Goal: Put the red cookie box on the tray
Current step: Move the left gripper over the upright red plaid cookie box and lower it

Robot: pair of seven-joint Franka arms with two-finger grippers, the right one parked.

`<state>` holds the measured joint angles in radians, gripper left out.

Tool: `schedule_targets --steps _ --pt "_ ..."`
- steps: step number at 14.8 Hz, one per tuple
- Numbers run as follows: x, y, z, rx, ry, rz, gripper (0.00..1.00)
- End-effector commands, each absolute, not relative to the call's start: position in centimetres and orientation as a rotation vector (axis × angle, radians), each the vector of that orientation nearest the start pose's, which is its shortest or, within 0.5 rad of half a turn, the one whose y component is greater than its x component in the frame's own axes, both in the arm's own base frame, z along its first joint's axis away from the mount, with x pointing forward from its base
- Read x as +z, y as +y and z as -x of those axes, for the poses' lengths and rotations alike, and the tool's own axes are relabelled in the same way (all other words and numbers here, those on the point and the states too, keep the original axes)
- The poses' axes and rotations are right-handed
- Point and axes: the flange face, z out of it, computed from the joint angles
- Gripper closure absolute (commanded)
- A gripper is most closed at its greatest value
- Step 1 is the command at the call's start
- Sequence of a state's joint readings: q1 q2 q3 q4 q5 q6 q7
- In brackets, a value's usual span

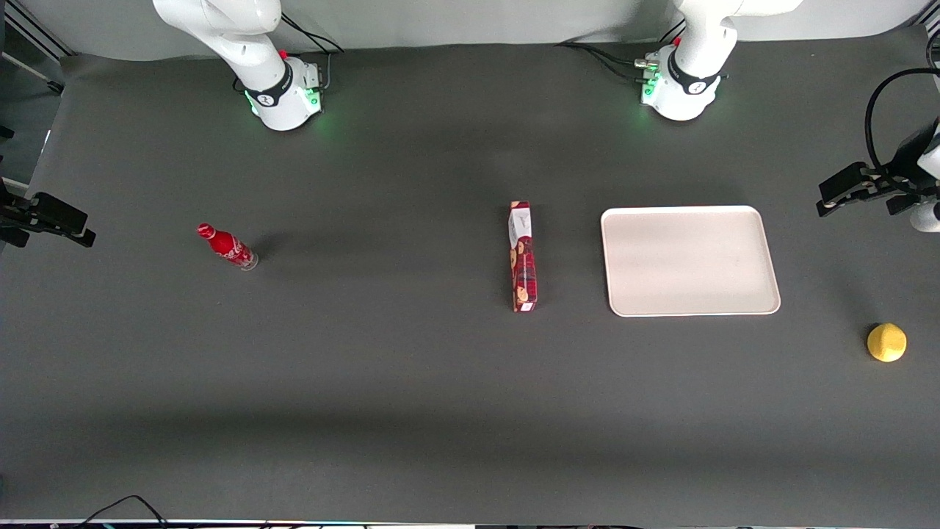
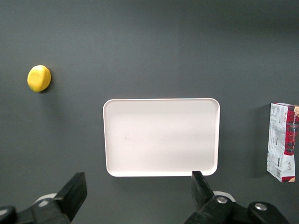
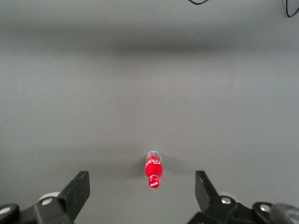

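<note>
Nothing is picked up yet: the gripper (image 2: 135, 198), jaws wide, hangs high above the tray (image 1: 764, 253) and must reach the red cookie box (image 1: 522, 257).

A robotics lab: two white arm bases (image 1: 283, 92) with green lights and cables bolted to a grey-clothed counter (image 1: 411, 397).

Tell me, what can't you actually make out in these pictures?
- Red cookie box: label print too small in the front view; the left wrist view's edge cuts off part of it.
- Gripper, high above the table by the tray, jaws spread: only its fingers show in the left wrist view.
- Bottle lettering: too small.
- Yellow object: kind unclear.
</note>
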<state>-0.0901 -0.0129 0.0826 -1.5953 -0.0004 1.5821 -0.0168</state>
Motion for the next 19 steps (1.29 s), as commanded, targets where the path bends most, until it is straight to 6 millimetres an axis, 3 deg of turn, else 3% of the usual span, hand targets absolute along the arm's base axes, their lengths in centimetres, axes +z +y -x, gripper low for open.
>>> schedule_targets --steps 1,5,9,10,13,16,18,19 --pt "62.6 -0.4 -55.5 0.000 -0.036 3.152 0.00" --pt "62.2 -2.0 -55.5 0.022 0.043 3.151 0.00" --pt "61.2 -12.1 -54.0 0.091 0.263 3.136 0.00" --pt "60.3 -14.8 -53.8 0.113 0.234 3.132 0.00" --pt "57.0 -22.7 -53.4 0.138 0.145 3.128 0.00" --pt "52.3 -28.1 -53.3 0.197 0.173 3.115 0.00" --pt "48.0 -32.0 -52.2 0.223 0.140 3.099 0.00" --pt "46.1 -32.9 -52.1 0.217 0.140 3.104 0.00"
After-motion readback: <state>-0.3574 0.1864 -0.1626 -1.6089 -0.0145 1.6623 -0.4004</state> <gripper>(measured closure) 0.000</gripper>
